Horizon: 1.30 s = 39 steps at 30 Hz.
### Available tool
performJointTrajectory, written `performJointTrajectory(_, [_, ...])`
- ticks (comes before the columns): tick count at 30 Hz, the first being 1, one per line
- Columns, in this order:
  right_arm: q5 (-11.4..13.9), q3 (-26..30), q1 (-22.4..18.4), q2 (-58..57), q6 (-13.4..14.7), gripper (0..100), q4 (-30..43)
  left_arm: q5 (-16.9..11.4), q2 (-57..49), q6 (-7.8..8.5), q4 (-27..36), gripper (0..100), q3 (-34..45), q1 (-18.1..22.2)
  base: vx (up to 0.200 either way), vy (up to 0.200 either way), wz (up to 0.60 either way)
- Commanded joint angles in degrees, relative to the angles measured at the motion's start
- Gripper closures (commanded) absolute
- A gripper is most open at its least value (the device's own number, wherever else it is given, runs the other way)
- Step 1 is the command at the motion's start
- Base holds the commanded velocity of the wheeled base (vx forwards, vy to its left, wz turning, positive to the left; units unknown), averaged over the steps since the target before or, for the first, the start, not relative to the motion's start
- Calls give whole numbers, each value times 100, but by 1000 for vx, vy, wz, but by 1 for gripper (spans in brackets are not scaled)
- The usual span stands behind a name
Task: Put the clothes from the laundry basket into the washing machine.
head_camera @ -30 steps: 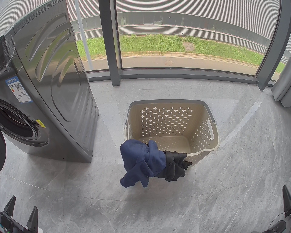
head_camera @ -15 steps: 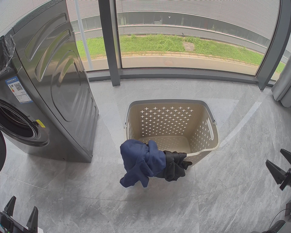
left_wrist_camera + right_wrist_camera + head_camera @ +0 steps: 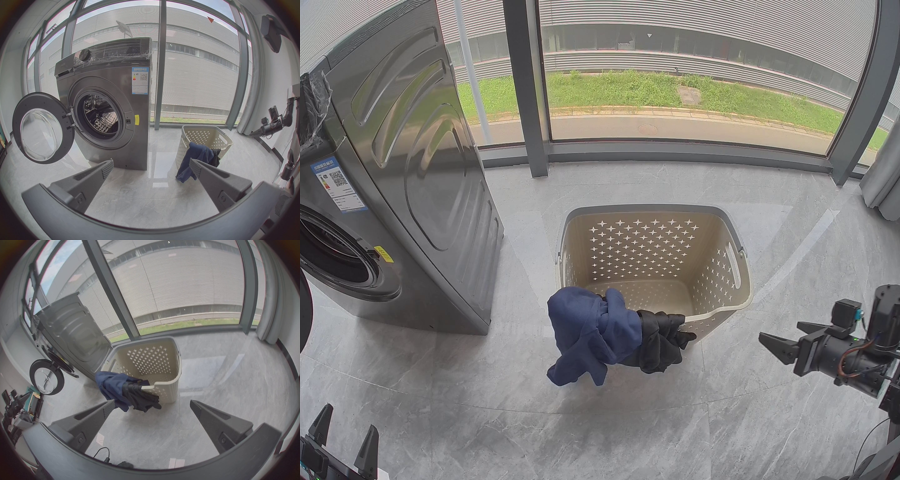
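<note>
Here, a blue garment point(image 3: 590, 334) and a black garment point(image 3: 661, 340) hang side by side over the near rim of the laundry basket point(image 3: 650, 209), off to the left of the right gripper point(image 3: 781, 332), whose fingers stand apart and empty. The washing machine point(image 3: 425, 169), its door point(image 3: 42, 128) swung open, stands ahead of the left gripper point(image 3: 347, 431), which is likewise spread and empty.

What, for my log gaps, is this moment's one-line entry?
clothes draped on basket rim; washer door open; left end effector open; right end effector open
</note>
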Motion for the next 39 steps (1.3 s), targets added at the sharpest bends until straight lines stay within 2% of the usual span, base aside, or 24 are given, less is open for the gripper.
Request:
performJointTrajectory(1, [-447, -182, 421, 1578, 256, 0, -721, -3, -75, -14, -1, 0, 92, -2, 0, 0, 0])
performJointTrajectory(5, [-474, -261, 553, 1815, 247, 0, -1098, -3, -75, -14, -1, 0, 92, -2, 0, 0, 0])
performJointTrajectory(15, [-605, -524, 834, 2167, 283, 0, -1116, 6, -75, -23, -1, 0, 92, -2, 0, 0, 0])
performJointTrajectory(17, [-685, -674, 1027, 2431, 309, 0, -1134, 6, -75, -23, -1, 0, 92, -2, 0, 0, 0])
performJointTrajectory(19, [-834, -744, 1159, 2571, 362, 0, -1134, 6, -75, -23, -1, 0, 92, -2, 0, 0, 0])
performJointTrajectory(21, [-975, -850, 1335, 2712, 537, 0, -1134, -3, -75, -23, -1, 0, 92, -2, 0, 0, 0])
performJointTrajectory(24, [-1010, -1043, 1511, 2852, 696, 0, -1107, -3, -75, -23, -1, 0, 92, -2, 0, 0, 0])
performJointTrajectory(30, [-1142, -1350, 1581, 3389, 731, 0, -1134, 6, -75, -23, -1, 0, 92, -2, 0, 0, 0])
performJointTrajectory(39, [-1150, -1983, 1528, 4224, 827, 0, -1265, 6, -75, -23, -1, 0, 92, -2, 0, 0, 0])
